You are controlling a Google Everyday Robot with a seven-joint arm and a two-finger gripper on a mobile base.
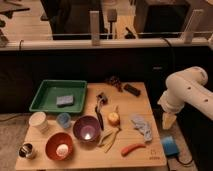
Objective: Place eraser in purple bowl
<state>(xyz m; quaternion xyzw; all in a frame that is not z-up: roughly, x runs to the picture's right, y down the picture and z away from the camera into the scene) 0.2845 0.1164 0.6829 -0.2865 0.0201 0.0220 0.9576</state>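
Nearest me, an orange-red bowl [59, 145] is sitting at the front of the wooden table [145, 107], with the purple bowl [86, 128] just beside it, a little further back. I am seeing the eraser [132, 89] lying near the table's far edge, well apart from the purple bowl and near a brown pinecone-like lump [115, 81]. The gripper [169, 120] is hanging just off the table's edge on the right of the view, pointing down. Whether it is parted or closed I am unable to tell. A grey-blue sponge [65, 100] is resting in the green tray [42, 97].
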